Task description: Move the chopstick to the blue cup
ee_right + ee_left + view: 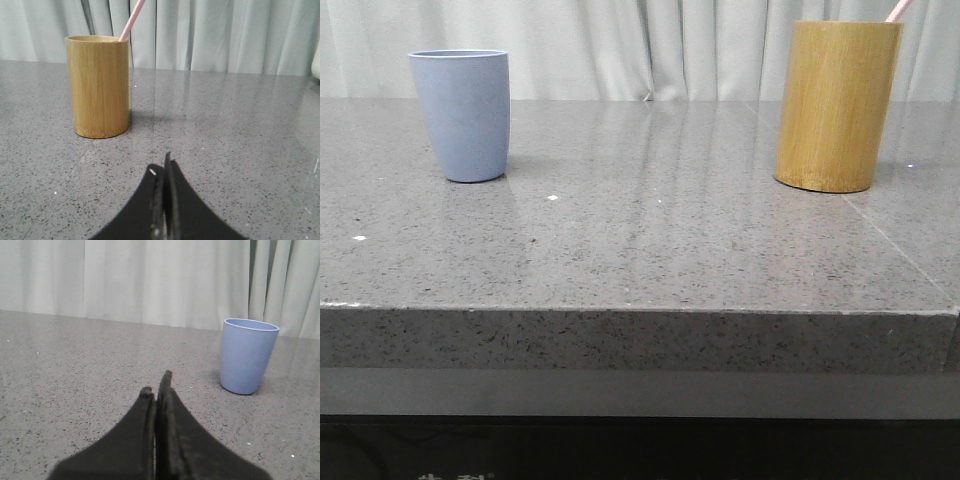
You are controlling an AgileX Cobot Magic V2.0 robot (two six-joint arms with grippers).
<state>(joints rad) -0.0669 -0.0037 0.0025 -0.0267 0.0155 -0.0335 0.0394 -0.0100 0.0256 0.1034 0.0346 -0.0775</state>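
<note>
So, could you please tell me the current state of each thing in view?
chopstick: leaning inside the bamboo holder, top sticking out
bamboo holder: upright on the table
blue cup: upright
left hand: shut, holding nothing
right hand: shut, holding nothing

Light was even and soft — bright enough, with no harsh glare. The polished tabletop [650,230] carried pale vertical reflections of the curtain [650,50] and a few small white glints. Shadows were faint: a dim smudge beside the blue cup [462,113] and another beside the bamboo cylinder [98,85]. In both wrist views the dark claws — left claw [157,390], right claw [161,170] — sat blurred and out of focus.
</note>
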